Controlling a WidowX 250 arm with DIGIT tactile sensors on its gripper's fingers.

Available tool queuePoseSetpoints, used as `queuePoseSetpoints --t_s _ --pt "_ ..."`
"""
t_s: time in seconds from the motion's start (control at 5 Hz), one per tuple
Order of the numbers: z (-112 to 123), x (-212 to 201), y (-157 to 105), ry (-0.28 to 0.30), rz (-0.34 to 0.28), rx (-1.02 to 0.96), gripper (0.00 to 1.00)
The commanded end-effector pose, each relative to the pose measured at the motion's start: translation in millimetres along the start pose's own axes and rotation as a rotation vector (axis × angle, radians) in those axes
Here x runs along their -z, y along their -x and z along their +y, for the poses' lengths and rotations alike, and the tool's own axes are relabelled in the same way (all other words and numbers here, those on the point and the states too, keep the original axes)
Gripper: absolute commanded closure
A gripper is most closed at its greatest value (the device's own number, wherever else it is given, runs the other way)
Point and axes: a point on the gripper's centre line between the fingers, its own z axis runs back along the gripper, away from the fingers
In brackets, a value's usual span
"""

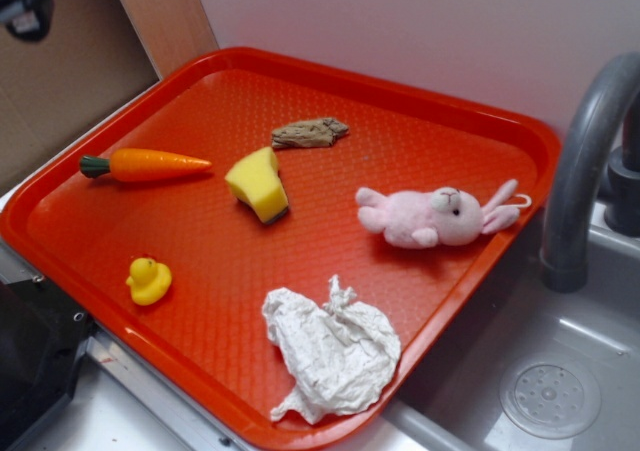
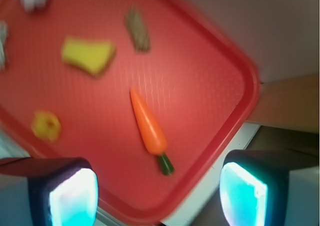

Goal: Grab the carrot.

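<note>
jaws spread wide, holding nothing, above the carrot on the tray.

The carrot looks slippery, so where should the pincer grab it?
Probably the thick orange middle of the carrot, from straight above, one finger on each long side. It lies flat on the tray with clear space around it; the pointed tip and stem look too thin.

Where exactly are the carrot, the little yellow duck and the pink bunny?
carrot (image 1: 150,164), exterior view, middle of its orange body.
yellow duck (image 1: 149,281), exterior view, on its body.
pink bunny (image 1: 432,217), exterior view, between its body and head.
</note>
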Motion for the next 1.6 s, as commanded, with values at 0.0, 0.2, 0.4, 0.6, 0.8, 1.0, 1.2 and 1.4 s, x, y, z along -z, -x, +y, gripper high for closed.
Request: queuePoseSetpoints --t_s 0.0,0.2,0.4,0.6,0.8,1.0,1.2,1.4 --pt "-13 71 -39 -0.057 0.054 0.352 0.0" --pt "-20 103 -50 -0.049 0.084 0.352 0.0" --pt "-26 125 -46 -0.053 0.138 0.296 0.0" --pt "-23 147 -44 -0.035 0.152 0.257 0.0" --pt "-18 161 -34 -0.043 0.216 0.234 0.0" --pt "-11 166 -20 -0.063 0.128 0.13 1.0" --pt "-5 157 -13 -0.011 0.014 0.037 1.0" --pt "-2 148 -19 -0.039 -0.027 -0.109 1.0"
